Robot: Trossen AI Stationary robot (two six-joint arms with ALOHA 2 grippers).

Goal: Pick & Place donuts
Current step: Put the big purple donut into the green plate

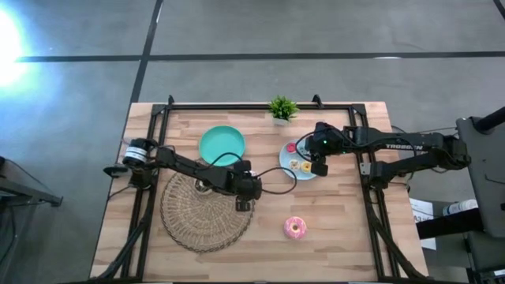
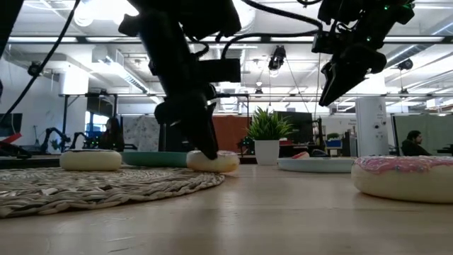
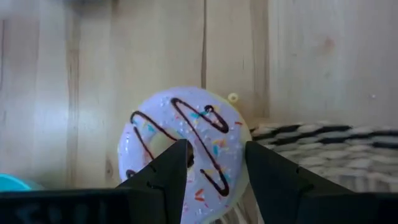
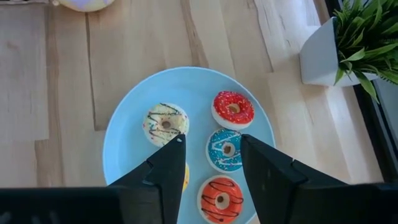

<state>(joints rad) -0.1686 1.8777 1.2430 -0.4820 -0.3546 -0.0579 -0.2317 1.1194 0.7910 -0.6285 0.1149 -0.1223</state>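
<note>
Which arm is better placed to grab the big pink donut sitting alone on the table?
Probably the left. Its gripper is low at the woven mat's edge, over a pale drizzled donut, near the pink donut. The right gripper hovers over the light-blue plate.

Open right hand (image 4: 211,155) over donuts (image 4: 232,109) on plate (image 4: 127,140).

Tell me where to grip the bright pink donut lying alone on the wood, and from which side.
Come straight down on the bright pink donut: it lies flat on bare table. Pinch across one side of the ring, one finger in the hole, one outside.
</note>
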